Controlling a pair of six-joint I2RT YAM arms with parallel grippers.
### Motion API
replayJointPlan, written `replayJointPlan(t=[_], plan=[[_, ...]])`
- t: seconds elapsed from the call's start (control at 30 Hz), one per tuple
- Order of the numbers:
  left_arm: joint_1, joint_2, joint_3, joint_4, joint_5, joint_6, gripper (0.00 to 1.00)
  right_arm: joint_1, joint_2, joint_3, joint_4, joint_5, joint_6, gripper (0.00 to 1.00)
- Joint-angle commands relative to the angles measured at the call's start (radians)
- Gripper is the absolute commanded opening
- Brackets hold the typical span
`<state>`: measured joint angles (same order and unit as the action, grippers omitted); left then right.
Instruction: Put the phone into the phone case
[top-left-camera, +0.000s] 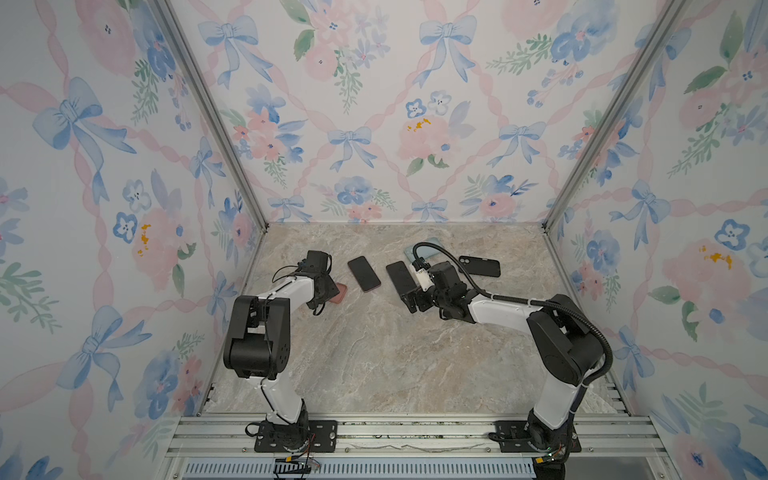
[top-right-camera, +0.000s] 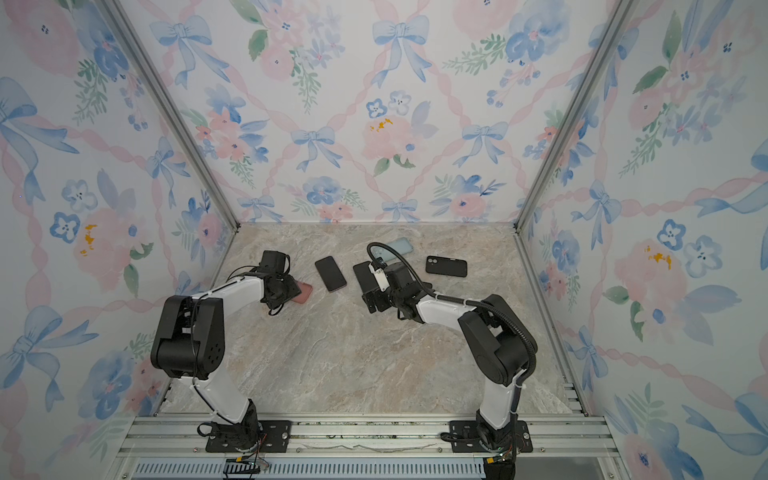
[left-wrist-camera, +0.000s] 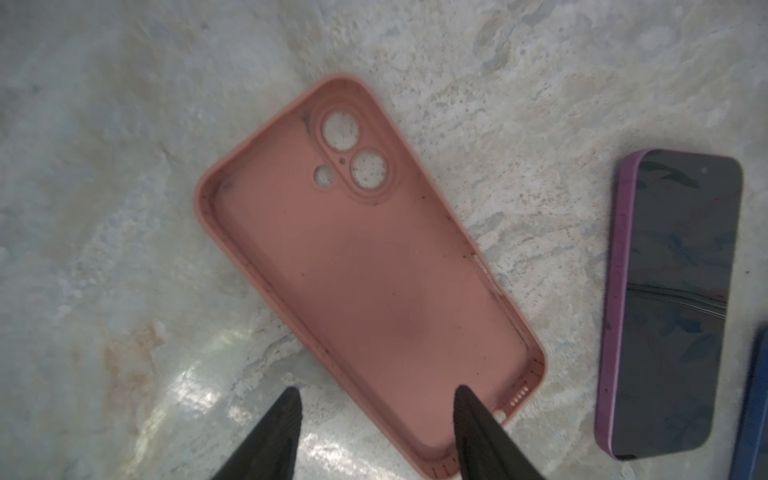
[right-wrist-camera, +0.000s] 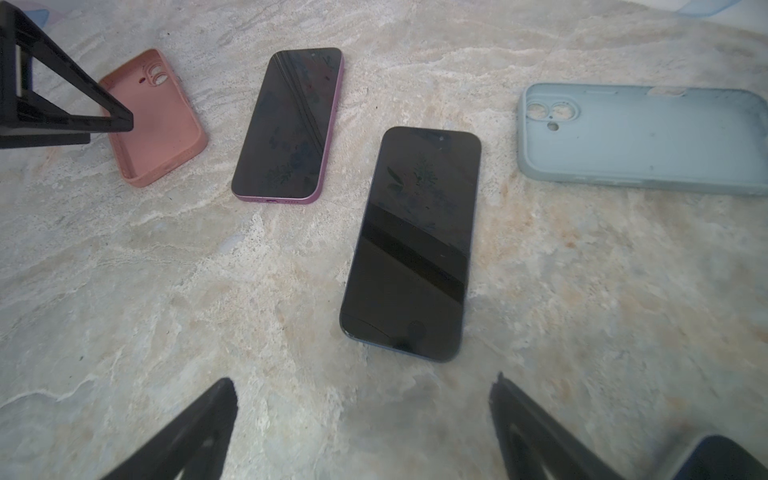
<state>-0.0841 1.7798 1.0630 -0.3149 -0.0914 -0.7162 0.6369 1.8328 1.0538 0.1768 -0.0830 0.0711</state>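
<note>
A pink phone case (left-wrist-camera: 365, 257) lies hollow side up on the marble table (top-left-camera: 374, 353), at the left in both top views (top-left-camera: 341, 292). My left gripper (left-wrist-camera: 376, 399) hangs over its bottom end, jaws apart, one finger above the case and the other above the table outside its long wall. A purple-edged phone (right-wrist-camera: 289, 124) lies screen up just right of the case (top-left-camera: 364, 273). A dark blue phone (right-wrist-camera: 411, 245) lies screen up beside it (top-left-camera: 399, 278). My right gripper (right-wrist-camera: 361, 390) stands open and empty just short of that phone's near end.
A light blue case (right-wrist-camera: 640, 137) lies hollow side up behind the right wrist, partly hidden in both top views (top-left-camera: 432, 245). A black case (top-left-camera: 480, 266) lies at the right. Floral walls close in the table on three sides.
</note>
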Motion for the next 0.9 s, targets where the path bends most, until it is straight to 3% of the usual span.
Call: replayJointPlan(t=[0.0, 0.3, 0.47, 0.87], plan=[[0.008, 0.032, 0.036, -0.036, 0.005, -0.007, 0.55, 0.009, 0.015, 0.024, 0.006, -0.002, 0.001, 0.97], [0.016, 0.063, 0.043, -0.036, 0.001, -0.004, 0.40, 0.010, 0.016, 0.035, -0.011, 0.028, 0.006, 0.97], [0.022, 0.060, 0.039, -0.039, 0.003, 0.006, 0.23, 0.010, 0.013, 0.035, -0.007, 0.047, 0.010, 0.97], [0.023, 0.034, 0.025, -0.044, 0.024, 0.020, 0.17, 0.025, 0.008, 0.042, -0.022, 0.107, 0.011, 0.97]])
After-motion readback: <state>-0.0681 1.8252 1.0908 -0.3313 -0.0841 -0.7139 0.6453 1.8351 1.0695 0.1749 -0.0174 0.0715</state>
